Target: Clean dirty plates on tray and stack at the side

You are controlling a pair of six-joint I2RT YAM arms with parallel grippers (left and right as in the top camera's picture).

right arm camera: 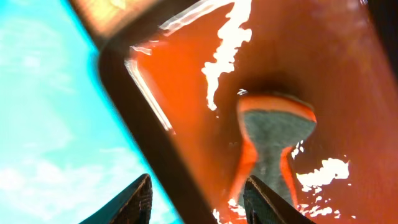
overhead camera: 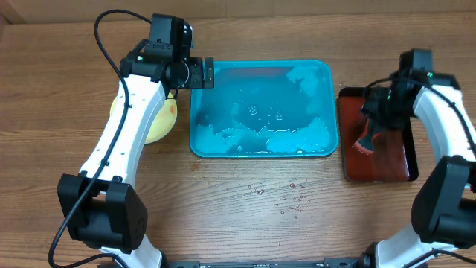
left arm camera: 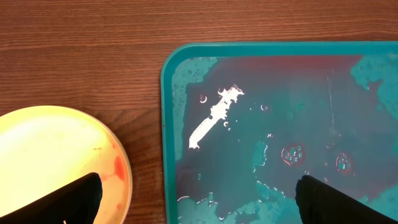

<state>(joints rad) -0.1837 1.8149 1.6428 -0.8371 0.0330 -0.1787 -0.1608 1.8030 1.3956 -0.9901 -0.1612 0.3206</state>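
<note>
Our left gripper [left arm camera: 205,202], jaws wide, over plate [left arm camera: 56,155] and tray [left arm camera: 166,124]; our right gripper [right arm camera: 199,199], jaws apart, near the sponge [right arm camera: 273,130].

You have a wooden table [overhead camera: 245,223] with brown grain under everything. On its right side, as you see it from overhead, lies a narrow dark red tray [overhead camera: 383,165] with a black rim. An hourglass-shaped sponge [overhead camera: 366,140] lies in it, toward the tray's left edge, grey face up with an orange border. The tray floor looks wet, with bright glints beside the sponge. Small droplets [overhead camera: 294,197] speckle the table's near middle.
</note>
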